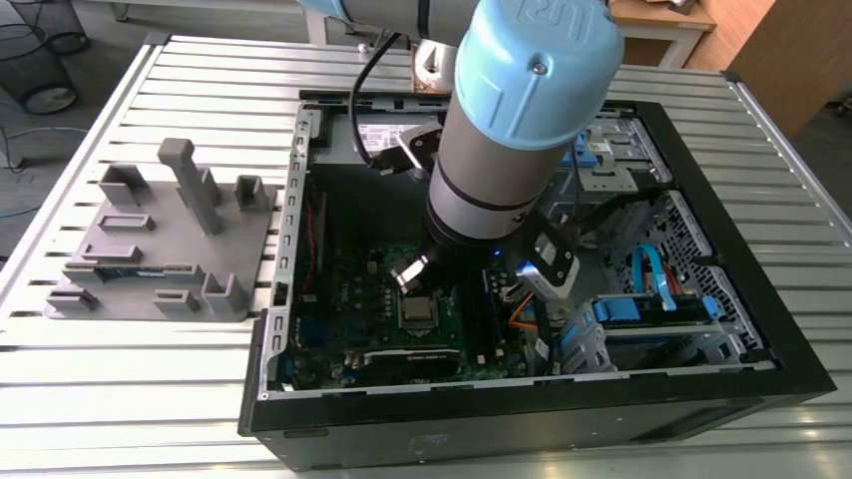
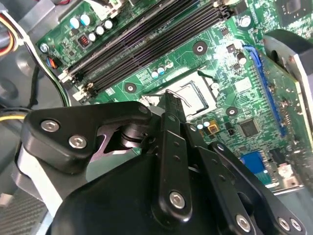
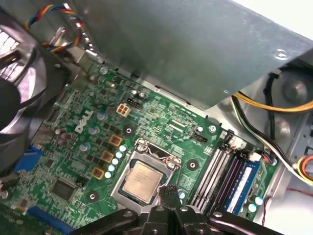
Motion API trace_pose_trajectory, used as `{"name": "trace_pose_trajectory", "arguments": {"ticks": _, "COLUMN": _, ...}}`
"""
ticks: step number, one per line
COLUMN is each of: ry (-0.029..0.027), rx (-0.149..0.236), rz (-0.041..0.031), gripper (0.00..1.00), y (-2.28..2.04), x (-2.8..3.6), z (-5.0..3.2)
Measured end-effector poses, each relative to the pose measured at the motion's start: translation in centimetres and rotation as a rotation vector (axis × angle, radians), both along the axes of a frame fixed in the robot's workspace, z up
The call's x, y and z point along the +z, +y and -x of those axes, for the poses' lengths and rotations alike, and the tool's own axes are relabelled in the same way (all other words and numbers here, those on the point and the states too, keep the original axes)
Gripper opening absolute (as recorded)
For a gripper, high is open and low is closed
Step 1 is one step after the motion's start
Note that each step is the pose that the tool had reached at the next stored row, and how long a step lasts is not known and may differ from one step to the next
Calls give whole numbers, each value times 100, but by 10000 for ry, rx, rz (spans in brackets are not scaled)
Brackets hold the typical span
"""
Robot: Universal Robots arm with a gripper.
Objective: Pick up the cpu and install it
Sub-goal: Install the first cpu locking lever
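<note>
In the first wrist view, the small square silver-topped cpu [image 3: 142, 178] lies flat inside the silver-framed socket [image 3: 123, 171] of the green motherboard [image 3: 73, 161]. It is just beyond the black gripper [image 3: 168, 196], whose jaws are drawn together with nothing between them. White lettering is printed on the board near the socket. The exterior view adds the grey and pale-blue robot arm [image 1: 513, 120] reaching down into an open black computer case [image 1: 533, 414]. A grey moulded tray [image 1: 160, 249] sits at the exterior view's left, and a slatted metal table [image 1: 200, 60] lies under both. A wooden desk [image 1: 659, 20] stands behind.
</note>
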State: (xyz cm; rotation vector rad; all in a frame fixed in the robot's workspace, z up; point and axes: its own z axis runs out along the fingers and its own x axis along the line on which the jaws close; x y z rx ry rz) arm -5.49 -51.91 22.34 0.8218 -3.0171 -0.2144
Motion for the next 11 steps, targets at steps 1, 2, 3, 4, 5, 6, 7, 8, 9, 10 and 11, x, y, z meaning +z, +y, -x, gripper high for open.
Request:
{"name": "trace_pose_trajectory", "arguments": {"ticks": 1, "ry": -1, "rx": 97, "rz": -3, "gripper": 11, "y": 0, "x": 0, "z": 0}}
{"name": "trace_pose_trajectory", "arguments": {"ticks": 2, "ry": -1, "rx": 109, "rz": -5, "gripper": 11, "y": 1, "x": 1, "z": 0}}
{"name": "trace_pose_trajectory", "arguments": {"ticks": 3, "ry": 0, "rx": 111, "rz": -12, "gripper": 11, "y": 3, "x": 11, "z": 0}}
{"name": "trace_pose_trajectory", "arguments": {"ticks": 4, "ry": -1, "rx": 111, "rz": -20, "gripper": 11, "y": 4, "x": 33, "z": 0}}
{"name": "trace_pose_trajectory", "arguments": {"ticks": 5, "ry": -1, "rx": 111, "rz": -27, "gripper": 11, "y": 4, "x": 62, "z": 0}}
{"name": "trace_pose_trajectory", "arguments": {"ticks": 6, "ry": 0, "rx": 112, "rz": -34, "gripper": 11, "y": 4, "x": 97, "z": 0}}
{"name": "trace_pose_trajectory", "arguments": {"ticks": 7, "ry": -1, "rx": 115, "rz": -49, "gripper": 11, "y": 4, "x": 118, "z": 0}}
{"name": "trace_pose_trajectory", "arguments": {"ticks": 8, "ry": -1, "rx": 120, "rz": -77, "gripper": 11, "y": 3, "x": 125, "z": 0}}
{"name": "trace_pose_trajectory", "arguments": {"ticks": 9, "ry": -1, "rx": 132, "rz": -125, "gripper": 11, "y": 4, "x": 125, "z": 0}}
{"name": "trace_pose_trajectory", "arguments": {"ticks": 10, "ry": -2, "rx": 156, "rz": -163, "gripper": 11, "y": 8, "x": 125, "z": 0}}
{"name": "trace_pose_trajectory", "arguments": {"ticks": 11, "ry": -2, "rx": 206, "rz": -176, "gripper": 11, "y": 14, "x": 124, "z": -1}}
